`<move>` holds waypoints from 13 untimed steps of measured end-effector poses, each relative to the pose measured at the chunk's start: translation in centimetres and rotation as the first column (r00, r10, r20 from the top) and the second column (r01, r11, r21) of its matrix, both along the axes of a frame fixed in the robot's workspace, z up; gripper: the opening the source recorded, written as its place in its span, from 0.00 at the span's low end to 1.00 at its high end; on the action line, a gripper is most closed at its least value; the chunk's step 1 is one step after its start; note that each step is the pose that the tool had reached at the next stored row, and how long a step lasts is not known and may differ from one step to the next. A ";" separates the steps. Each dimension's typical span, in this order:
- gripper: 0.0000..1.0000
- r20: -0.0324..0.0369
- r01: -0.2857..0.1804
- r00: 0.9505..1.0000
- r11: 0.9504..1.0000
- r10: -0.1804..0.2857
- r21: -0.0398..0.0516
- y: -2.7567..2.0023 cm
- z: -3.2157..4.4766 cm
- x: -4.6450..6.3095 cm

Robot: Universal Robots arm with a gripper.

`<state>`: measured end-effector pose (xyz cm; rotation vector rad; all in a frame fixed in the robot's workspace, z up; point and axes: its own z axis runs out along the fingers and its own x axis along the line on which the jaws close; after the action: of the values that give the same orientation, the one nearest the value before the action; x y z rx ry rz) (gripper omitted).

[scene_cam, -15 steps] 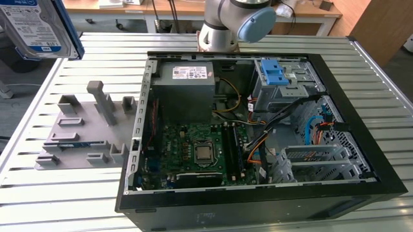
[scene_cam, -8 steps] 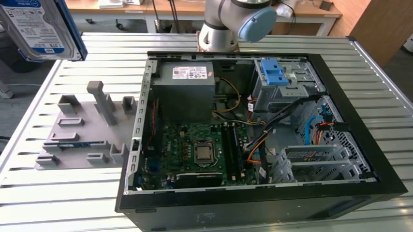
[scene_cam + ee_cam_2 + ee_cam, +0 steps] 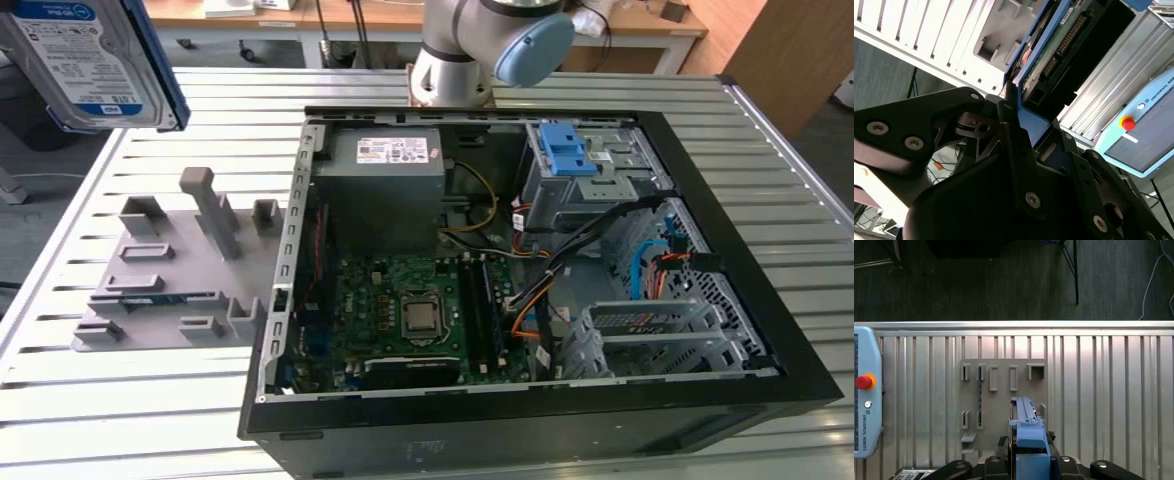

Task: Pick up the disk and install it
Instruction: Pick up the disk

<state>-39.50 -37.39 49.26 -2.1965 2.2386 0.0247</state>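
Fingers (image 3: 1010,117) of the gripper (image 3: 1036,127) are squeezing down on the disk (image 3: 1054,55), pinching it by the blue carrier at one end. So they're clamped tight on it, and the rest of the drive is sticking out past the tips. In the second wrist view the drive's green circuit-board side is facing the camera. In the first wrist view the gripper (image 3: 1032,462) is gripping the disk (image 3: 1026,422) edge-on. The drive is hanging over a grey slotted fixture (image 3: 1001,400) that's lying on the slatted metal table (image 3: 1104,390). A teach pendant (image 3: 866,395) with a red button (image 3: 864,381) is lying on the table, off to one side of the fixture. Over in the exterior view the disk (image 3: 87,60) is hanging in the upper corner on the exterior view's left. Its label side is facing the camera, and it's up off the table (image 3: 134,420) and well apart from the open computer case (image 3: 534,430). The fixture (image 3: 174,270) is lying just beside the case, on the exterior view's left. Inside the case the grey power supply (image 3: 384,190) is sitting higher in the frame than the green motherboard (image 3: 414,310). The drive bay with blue latch tabs (image 3: 567,150) is sitting toward the upper right. The arm's base (image 3: 467,50) is standing behind the case at the top middle.
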 end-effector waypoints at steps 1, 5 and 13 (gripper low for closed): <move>0.36 0.000 0.000 1.000 1.000 0.000 0.000 -0.09 0.00 0.1; 0.36 0.000 0.000 1.000 1.000 0.000 0.000 -0.43 0.00 0.6; 0.36 0.000 0.000 1.000 1.000 0.000 0.000 -1.10 0.00 1.7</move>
<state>-37.84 -38.49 49.25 -2.1965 2.2386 0.0247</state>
